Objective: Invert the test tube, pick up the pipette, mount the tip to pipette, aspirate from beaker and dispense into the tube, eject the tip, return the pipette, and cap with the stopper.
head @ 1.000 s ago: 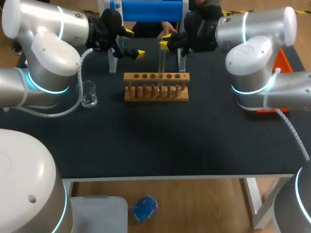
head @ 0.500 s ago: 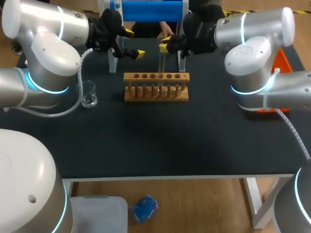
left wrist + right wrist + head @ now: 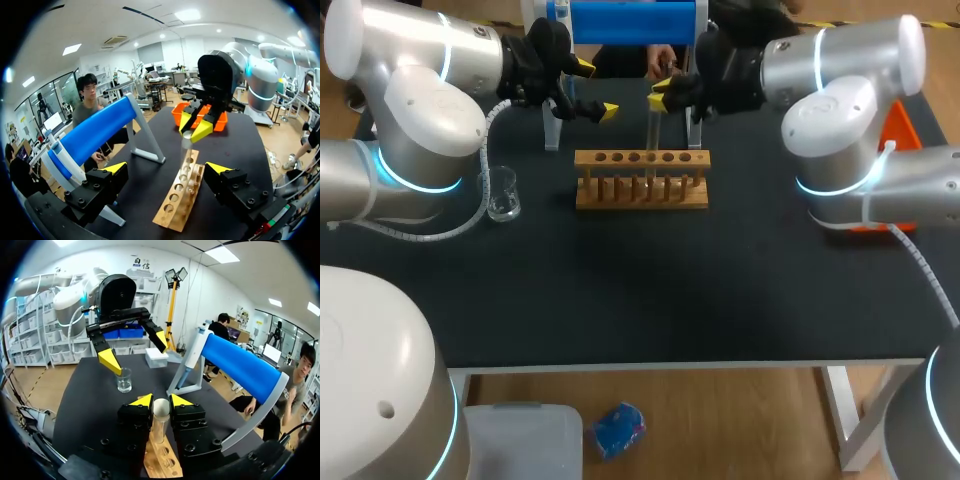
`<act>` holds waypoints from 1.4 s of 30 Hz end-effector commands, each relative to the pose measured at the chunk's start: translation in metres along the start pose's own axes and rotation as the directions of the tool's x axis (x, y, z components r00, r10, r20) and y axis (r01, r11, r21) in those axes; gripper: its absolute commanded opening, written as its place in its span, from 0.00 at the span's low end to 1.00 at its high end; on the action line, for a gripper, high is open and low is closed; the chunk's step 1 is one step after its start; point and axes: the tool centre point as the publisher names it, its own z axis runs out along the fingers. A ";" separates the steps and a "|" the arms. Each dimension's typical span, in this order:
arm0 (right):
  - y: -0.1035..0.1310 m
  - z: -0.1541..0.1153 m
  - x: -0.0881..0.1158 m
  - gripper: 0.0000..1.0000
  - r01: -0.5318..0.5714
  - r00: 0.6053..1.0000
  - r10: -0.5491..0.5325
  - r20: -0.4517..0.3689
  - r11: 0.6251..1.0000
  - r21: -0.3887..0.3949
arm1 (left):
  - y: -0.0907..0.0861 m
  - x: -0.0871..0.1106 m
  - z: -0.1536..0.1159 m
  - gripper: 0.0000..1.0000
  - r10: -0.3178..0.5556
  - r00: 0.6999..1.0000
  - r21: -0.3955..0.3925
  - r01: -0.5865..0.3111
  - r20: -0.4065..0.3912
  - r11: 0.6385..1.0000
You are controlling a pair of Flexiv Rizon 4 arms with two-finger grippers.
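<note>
Test tube (image 3: 653, 125) in right gripper (image 3: 660, 92), upright in rack (image 3: 641, 180); inversion step done.
Right gripper clamped on the tube near its upper end. Long axis vertical, lower end down through a rack hole. About 12 o'clock from rack centre in the head view. Open mouth looks uppermost between the fingers (image 3: 142, 401), so needs no wrist flip before release. Left gripper (image 3: 595, 88) wide open and empty, at 9 o'clock from the tube and apart from it. Right arm the nearer. Beaker (image 3: 502, 195) at 9 o'clock of the rack.
</note>
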 end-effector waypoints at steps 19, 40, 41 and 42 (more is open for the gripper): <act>-0.002 0.001 -0.001 1.00 0.003 1.000 -0.003 0.003 1.000 0.016 | -0.001 0.000 0.000 1.00 -0.001 1.000 -0.004 0.001 -0.003 1.000; 0.022 -0.020 -0.006 0.46 0.003 0.999 -0.011 -0.054 0.990 -0.144 | -0.001 0.000 0.000 1.00 -0.001 1.000 -0.004 0.001 -0.003 1.000; 0.023 -0.021 -0.006 0.19 -0.004 0.998 -0.006 -0.063 0.987 -0.159 | -0.001 0.000 0.000 1.00 -0.001 1.000 -0.004 0.001 -0.003 1.000; 0.024 -0.022 -0.006 0.03 -0.002 0.998 -0.008 -0.061 0.987 -0.159 | -0.001 0.000 0.000 1.00 -0.001 1.000 -0.004 0.001 -0.003 1.000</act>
